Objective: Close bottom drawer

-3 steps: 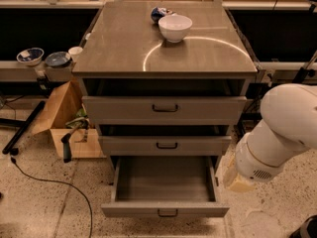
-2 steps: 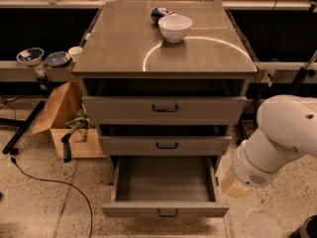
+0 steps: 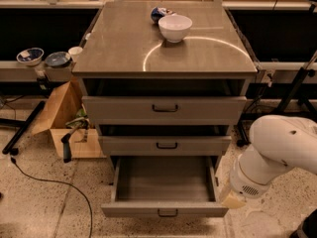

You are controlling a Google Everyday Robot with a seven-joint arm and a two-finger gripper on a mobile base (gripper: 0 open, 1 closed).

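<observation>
The bottom drawer (image 3: 130,210) of the grey-beige cabinet is pulled far out. Its dark pull handle (image 3: 167,212) faces me and its grey box interior (image 3: 163,178) shows nothing inside. My white arm (image 3: 277,152) comes in from the right. Its tan end, the gripper (image 3: 232,200), hangs just right of the drawer's right front corner, close to the front panel. I cannot tell whether it touches. The middle drawer (image 3: 166,145) and top drawer (image 3: 164,109) stick out a little.
A white bowl (image 3: 175,28) and a blue-patterned item (image 3: 159,13) sit on the cabinet top (image 3: 124,48). A cardboard box (image 3: 67,125) with a tool stands left of the cabinet. Bowls (image 3: 29,56) sit on a left shelf. A black cable (image 3: 49,182) crosses the floor.
My arm has shifted left and lower, bringing its tan end down beside the bottom drawer's right front corner. The drawer has not visibly moved.
</observation>
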